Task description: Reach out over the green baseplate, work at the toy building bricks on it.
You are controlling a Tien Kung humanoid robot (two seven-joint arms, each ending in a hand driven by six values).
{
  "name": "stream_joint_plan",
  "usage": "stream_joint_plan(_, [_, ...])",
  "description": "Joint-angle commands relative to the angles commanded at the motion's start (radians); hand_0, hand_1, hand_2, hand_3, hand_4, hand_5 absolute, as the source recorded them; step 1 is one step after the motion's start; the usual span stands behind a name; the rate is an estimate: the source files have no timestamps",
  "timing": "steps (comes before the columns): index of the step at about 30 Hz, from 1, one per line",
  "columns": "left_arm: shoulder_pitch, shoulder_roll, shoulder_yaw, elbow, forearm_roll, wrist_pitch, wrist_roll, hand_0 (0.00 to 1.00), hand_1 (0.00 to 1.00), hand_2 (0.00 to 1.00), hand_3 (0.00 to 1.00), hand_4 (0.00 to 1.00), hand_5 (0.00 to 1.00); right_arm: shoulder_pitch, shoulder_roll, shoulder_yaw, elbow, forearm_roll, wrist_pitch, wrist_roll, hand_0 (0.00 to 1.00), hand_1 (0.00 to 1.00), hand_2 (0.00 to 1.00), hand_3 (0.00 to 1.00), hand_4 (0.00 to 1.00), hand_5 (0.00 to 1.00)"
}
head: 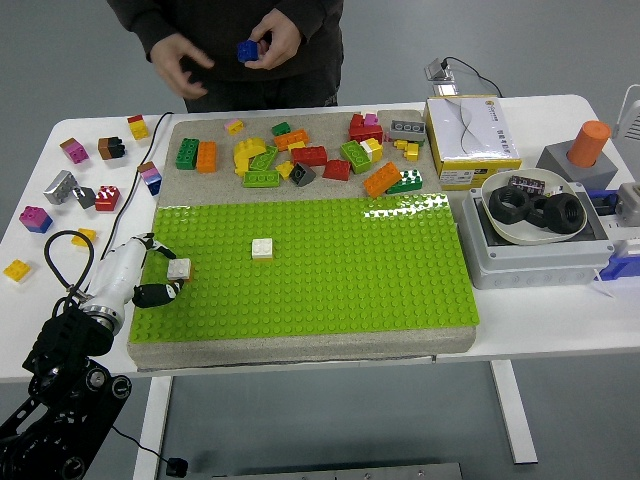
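The green baseplate (330, 270) lies on a grey mat in the middle of the table. Two white bricks stand on it: one (179, 268) at its left edge, another (262, 249) further in. My left hand (167, 268) comes in from the lower left and rests at the plate's left edge. Its fingers (155, 294) are spread on either side of the left white brick, and I cannot see them pressing on it. A person at the far side holds a blue brick (247, 50) in one hand; the other hand (180, 62) is empty.
A pile of loose bricks (300, 155) lies on the mat behind the plate. More bricks (70, 185) are scattered at the table's left, and a red-and-yellow one (137, 126) sits near the far edge. At the right are a yellow-white box (470, 135) and a bowl of black nuts (530, 210) on a grey case.
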Motion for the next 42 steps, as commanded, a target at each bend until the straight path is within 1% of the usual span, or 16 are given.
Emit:
stream_joint_plan(11, [0.000,0.001,0.005,0.001,-0.004,-0.004,0.001,0.983,0.922,0.921,0.525,0.660,0.048,0.000,0.000,0.001,0.000,-0.002,0.000,-0.001,0.592,0.601,0.660,0.646,0.621,0.822])
stream_joint_plan(12, [0.000,0.001,0.005,0.000,-0.004,-0.004,0.001,0.984,0.922,0.922,0.528,0.644,0.026,0.000,0.000,0.001,0.000,-0.002,0.000,-0.001,0.592,0.601,0.660,0.645,0.621,0.821])
stream_joint_plan(17, [0.000,0.002,0.006,-0.004,-0.005,-0.003,-0.003,0.984,0.922,0.922,0.528,0.644,0.026,0.001,0.000,0.002,0.000,-0.003,0.000,-0.001,0.592,0.601,0.660,0.645,0.621,0.821])
stream_joint_plan(18, [0.000,0.002,0.006,-0.005,-0.005,-0.003,-0.004,0.981,0.921,0.922,0.564,0.595,0.002,0.001,0.000,0.002,0.000,-0.003,0.000,-0.001,0.592,0.602,0.660,0.646,0.621,0.822])
stream_joint_plan(29, [0.002,0.006,0.008,-0.009,-0.011,-0.009,-0.005,0.981,0.919,0.920,0.572,0.615,0.006,0.000,0.000,0.005,0.000,-0.007,-0.001,-0.002,0.592,0.602,0.659,0.646,0.621,0.822])
stream_joint_plan(35, [0.001,0.007,0.009,-0.009,-0.009,-0.003,-0.008,0.981,0.918,0.919,0.570,0.614,0.017,0.001,0.000,0.005,0.000,-0.008,-0.001,-0.002,0.592,0.600,0.659,0.646,0.620,0.821])
stream_joint_plan(36, [0.001,0.007,0.009,-0.009,-0.008,-0.003,-0.009,0.980,0.918,0.918,0.574,0.596,0.002,0.001,0.000,0.005,0.000,-0.007,-0.001,-0.002,0.592,0.601,0.658,0.646,0.620,0.820])
stream_joint_plan(41, [0.003,0.008,0.008,-0.013,-0.006,0.002,-0.013,0.980,0.918,0.918,0.574,0.596,0.002,0.000,0.001,0.004,0.000,-0.006,-0.001,-0.003,0.592,0.601,0.658,0.646,0.620,0.820])
stream_joint_plan(42, [0.004,0.008,0.008,-0.015,-0.006,0.003,-0.014,0.979,0.917,0.919,0.598,0.588,0.002,0.000,0.001,0.004,0.000,-0.005,-0.001,-0.002,0.592,0.603,0.659,0.645,0.620,0.820])
